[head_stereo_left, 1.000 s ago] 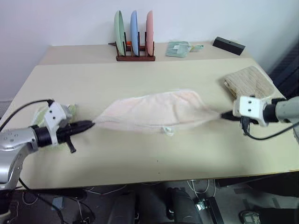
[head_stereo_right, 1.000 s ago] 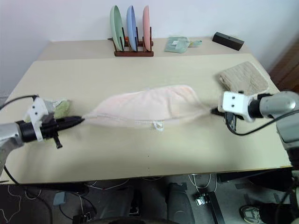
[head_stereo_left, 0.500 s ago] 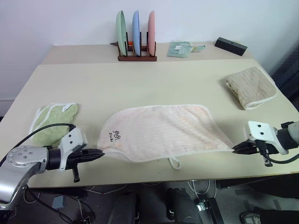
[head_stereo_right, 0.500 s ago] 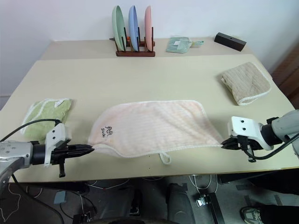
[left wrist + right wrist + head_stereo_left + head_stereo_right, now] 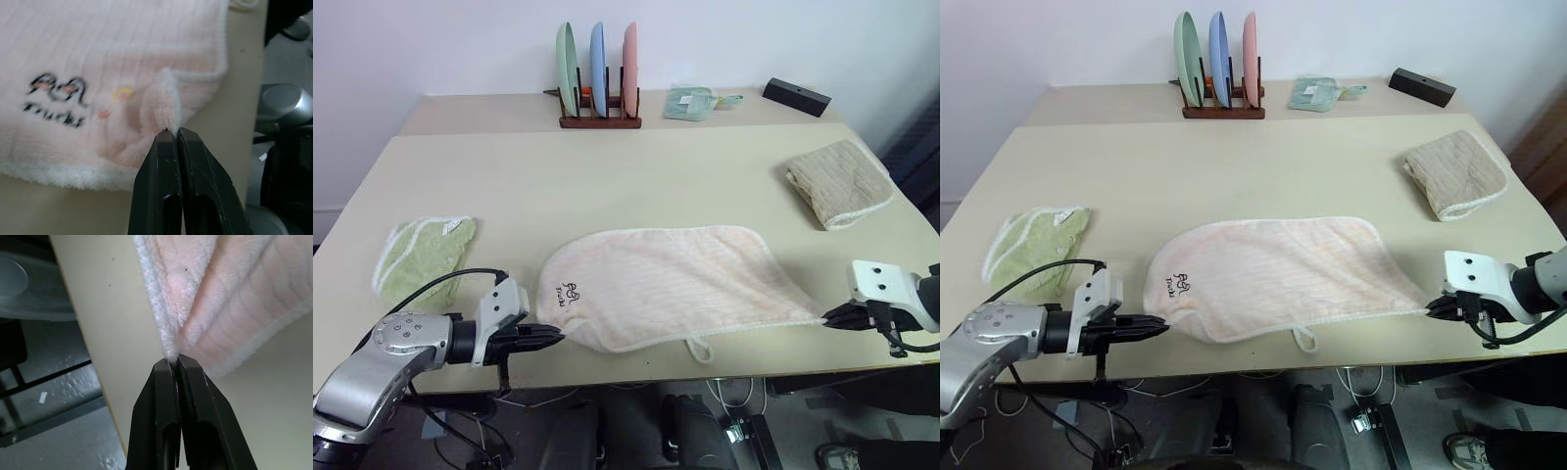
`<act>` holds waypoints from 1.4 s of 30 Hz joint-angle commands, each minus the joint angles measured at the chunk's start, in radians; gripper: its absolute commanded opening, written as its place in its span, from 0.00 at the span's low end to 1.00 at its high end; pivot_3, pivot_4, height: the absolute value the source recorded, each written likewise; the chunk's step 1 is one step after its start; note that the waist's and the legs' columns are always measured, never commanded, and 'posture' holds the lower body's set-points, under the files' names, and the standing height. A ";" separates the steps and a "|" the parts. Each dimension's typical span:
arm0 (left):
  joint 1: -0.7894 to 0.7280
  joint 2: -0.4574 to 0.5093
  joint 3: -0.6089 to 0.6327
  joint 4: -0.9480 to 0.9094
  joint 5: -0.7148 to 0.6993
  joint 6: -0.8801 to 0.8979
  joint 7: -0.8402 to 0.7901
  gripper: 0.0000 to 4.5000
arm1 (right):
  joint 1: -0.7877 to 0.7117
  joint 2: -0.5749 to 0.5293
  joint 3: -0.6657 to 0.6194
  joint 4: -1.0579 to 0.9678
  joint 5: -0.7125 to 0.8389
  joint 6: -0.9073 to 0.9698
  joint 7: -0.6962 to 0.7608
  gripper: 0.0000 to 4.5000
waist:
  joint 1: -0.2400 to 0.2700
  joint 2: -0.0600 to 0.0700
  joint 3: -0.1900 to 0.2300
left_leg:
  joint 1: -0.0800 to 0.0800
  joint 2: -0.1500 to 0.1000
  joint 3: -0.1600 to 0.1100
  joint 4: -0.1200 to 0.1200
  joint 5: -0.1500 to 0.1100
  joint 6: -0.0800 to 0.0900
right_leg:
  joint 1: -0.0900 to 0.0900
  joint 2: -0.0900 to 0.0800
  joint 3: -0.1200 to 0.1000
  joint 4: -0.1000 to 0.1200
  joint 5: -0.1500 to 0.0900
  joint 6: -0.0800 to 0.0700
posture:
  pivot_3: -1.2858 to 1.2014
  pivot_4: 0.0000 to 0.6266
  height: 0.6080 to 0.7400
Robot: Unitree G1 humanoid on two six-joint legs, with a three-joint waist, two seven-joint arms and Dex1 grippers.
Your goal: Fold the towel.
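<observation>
The pink towel (image 5: pixel 666 284) is spread flat near the front edge of the desk (image 5: pixel 607 176), stretched between the two hands. The left hand (image 5: pixel 551 338) is closed tight on the towel's corner at the end printed with the small dark logo (image 5: pixel 569 292); the right hand (image 5: pixel 830 318) is pinched shut on the opposite corner, at the desk's front edge. A small white loop (image 5: pixel 697 348) hangs off the towel's front hem, between the hands and nearer the right one.

In the left wrist view, the black fingers (image 5: pixel 168 196) are seen pressed together with a raised fold of pink terry caught at their tips, the logo lying just beyond them. In the right wrist view, the fingers (image 5: pixel 166 411) are likewise closed on a ridge of the white-edged corner, with the desk edge and the floor below visible beside it.

From the head views more is taken in: a green towel (image 5: pixel 419 257) lies just behind the left hand, a folded tan towel (image 5: pixel 839 181) well behind the right hand, and at the far side a rack of three plates (image 5: pixel 598 78), a small pale green cloth (image 5: pixel 690 102) and a black box (image 5: pixel 794 95).
</observation>
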 commanded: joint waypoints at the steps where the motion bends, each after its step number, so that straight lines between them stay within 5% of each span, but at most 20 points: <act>1: -0.012 -0.008 0.067 0.009 -0.036 -0.004 0.007 0.00 | -0.051 0.012 -0.028 0.006 0.019 -0.008 -0.021 0.02 | 0.000 0.000 0.000 | 0.000 0.000 0.000 0.000 0.000 0.000 | 0.000 0.000 0.000 0.000 0.000 0.000 | 0.52 0.24 1.00; 10: -0.113 -0.126 0.212 0.108 -0.143 0.029 0.126 0.00 | -0.359 0.116 0.117 0.250 -0.112 -0.161 -0.136 0.02 | -0.001 0.000 0.000 | 0.000 0.000 0.000 0.000 0.000 0.000 | 0.001 0.000 0.000 0.000 0.000 0.000 | 0.52 0.24 1.00; 19: -0.120 -0.177 0.217 0.150 -0.134 0.032 0.197 0.00 | -0.569 0.229 0.219 0.497 -0.215 -0.328 -0.196 0.02 | -0.003 0.000 0.000 | 0.000 0.000 0.001 0.000 0.003 -0.004 | 0.000 0.001 0.000 0.000 0.002 0.003 | 0.52 0.24 1.00; 42: -0.260 -0.270 0.180 0.350 -0.034 -0.047 0.304 0.00 | -0.864 0.440 0.326 1.005 -0.434 -0.654 -0.523 0.02 | -0.026 0.000 0.000 | 0.000 0.000 0.000 0.000 0.004 -0.006 | 0.000 0.000 0.000 0.000 0.002 0.004 | 0.52 0.24 1.00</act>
